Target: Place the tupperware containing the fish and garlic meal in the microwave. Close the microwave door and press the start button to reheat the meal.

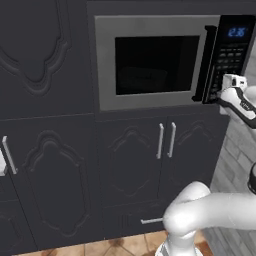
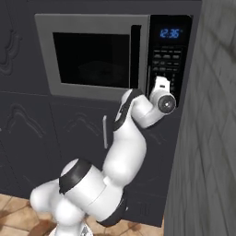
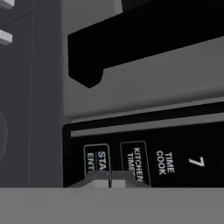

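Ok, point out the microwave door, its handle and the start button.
microwave door (image 1: 150, 65): left base view, dark window.
handle (image 1: 204, 70): left base view, middle of bar.
start button (image 3: 97, 158): hand view, its label.

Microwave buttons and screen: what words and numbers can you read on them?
"12:35" on the blue digital display of the black side panel.
"STA… / ENT…" on the cut-off button at the pincer.
"KITCHEN TIMER" on the next button.
"TIME COOK".
"7".
Other keys: too small to read.
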Motion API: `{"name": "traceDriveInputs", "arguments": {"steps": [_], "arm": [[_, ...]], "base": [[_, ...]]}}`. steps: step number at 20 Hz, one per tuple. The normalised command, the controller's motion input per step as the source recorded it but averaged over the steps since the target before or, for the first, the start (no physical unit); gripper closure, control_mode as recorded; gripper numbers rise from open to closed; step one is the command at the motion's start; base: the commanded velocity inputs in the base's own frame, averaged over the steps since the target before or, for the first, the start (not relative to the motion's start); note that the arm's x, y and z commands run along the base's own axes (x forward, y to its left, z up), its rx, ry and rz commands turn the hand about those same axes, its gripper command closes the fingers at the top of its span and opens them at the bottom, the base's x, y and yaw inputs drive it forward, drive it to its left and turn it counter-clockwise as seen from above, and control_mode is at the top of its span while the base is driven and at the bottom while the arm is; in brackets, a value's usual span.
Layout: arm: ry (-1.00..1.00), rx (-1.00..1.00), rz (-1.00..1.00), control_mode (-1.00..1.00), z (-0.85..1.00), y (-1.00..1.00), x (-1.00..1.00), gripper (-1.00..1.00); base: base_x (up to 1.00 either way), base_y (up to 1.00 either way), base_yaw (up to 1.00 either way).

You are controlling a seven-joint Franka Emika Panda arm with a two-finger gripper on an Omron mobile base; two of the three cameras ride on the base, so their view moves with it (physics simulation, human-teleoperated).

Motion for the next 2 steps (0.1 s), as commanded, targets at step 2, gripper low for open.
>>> {"name": "traceDriveInputs", "arguments": {"steps": [2], "arm": [[-0.04,-0.08,-0.12,-1.00,0.00,0.01,-0.54,1.00]], "base": [[0.00,0.00,0.00]]}}
